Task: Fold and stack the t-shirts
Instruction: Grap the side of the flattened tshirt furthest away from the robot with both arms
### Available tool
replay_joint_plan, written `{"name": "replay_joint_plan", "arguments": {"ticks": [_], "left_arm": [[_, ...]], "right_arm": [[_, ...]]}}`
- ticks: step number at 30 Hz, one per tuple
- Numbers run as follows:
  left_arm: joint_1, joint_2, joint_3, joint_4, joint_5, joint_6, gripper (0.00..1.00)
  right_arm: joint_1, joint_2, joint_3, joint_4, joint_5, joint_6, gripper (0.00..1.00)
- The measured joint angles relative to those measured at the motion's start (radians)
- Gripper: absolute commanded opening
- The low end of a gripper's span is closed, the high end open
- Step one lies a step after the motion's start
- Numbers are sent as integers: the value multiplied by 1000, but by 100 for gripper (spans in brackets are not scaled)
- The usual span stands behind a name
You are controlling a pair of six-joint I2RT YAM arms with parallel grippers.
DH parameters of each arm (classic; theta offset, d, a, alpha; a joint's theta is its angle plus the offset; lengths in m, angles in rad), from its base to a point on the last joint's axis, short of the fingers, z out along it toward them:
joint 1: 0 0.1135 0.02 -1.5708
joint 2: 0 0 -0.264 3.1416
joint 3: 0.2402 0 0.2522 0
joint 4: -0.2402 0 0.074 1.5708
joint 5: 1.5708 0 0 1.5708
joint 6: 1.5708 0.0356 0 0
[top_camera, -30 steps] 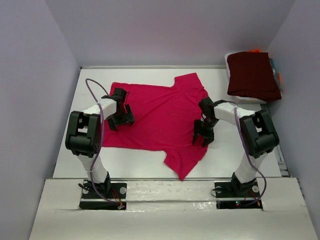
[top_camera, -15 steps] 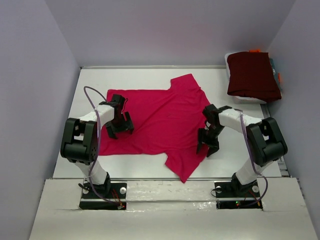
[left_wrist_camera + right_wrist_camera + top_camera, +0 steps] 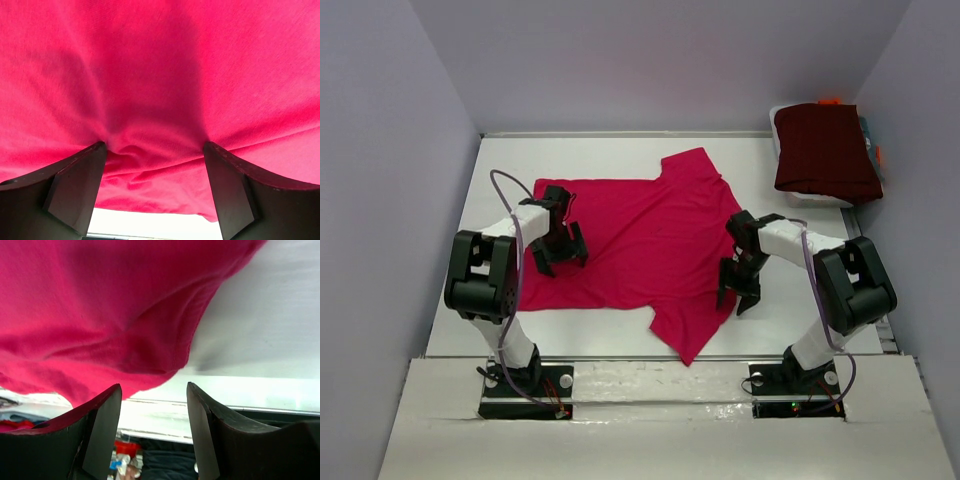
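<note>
Directly under left gripper, crimson t-shirt, right gripper at its edge

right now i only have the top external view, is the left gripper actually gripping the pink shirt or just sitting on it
observer: the left wrist view shows the left gripper wide open. Both fingertips press into the crimson t-shirt, with a small ridge of cloth bunched between them, not pinched.
operator: ok and the right one, any cloth in it
observer: the right wrist view shows the right gripper open with nothing between its fingers. The shirt's edge lies just beyond the fingertips, with bare table beside it.
</note>
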Motion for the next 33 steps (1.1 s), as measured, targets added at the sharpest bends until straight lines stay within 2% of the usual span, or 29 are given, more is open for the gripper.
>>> {"name": "replay_joint_plan", "arguments": {"ticks": [7, 9, 10, 13, 14, 17, 19, 25, 33], "left_arm": [[6, 27, 41, -4, 4, 18, 92], [7, 29, 48, -7, 6, 21, 92], [7, 29, 52, -7, 6, 22, 92], [7, 33, 67, -9, 7, 24, 92], [7, 34, 71, -10, 8, 24, 92], [7, 40, 77, -10, 9, 26, 92], [7, 40, 77, -12, 10, 27, 92], [7, 40, 77, -16, 11, 27, 92], [7, 39, 56, -20, 15, 27, 92]], "right_arm": [[0, 56, 6, 60, 29, 50, 59], [0, 78, 11, 60, 27, 56, 53], [0, 82, 12, 60, 26, 60, 50], [0, 93, 18, 59, 26, 69, 31], [0, 100, 22, 58, 26, 74, 21], [0, 110, 29, 58, 24, 81, 11], [0, 109, 29, 57, 29, 85, 8], [0, 72, 11, 60, 43, 93, 7], [0, -69, -40, 3, 71, 99, 7]]}}
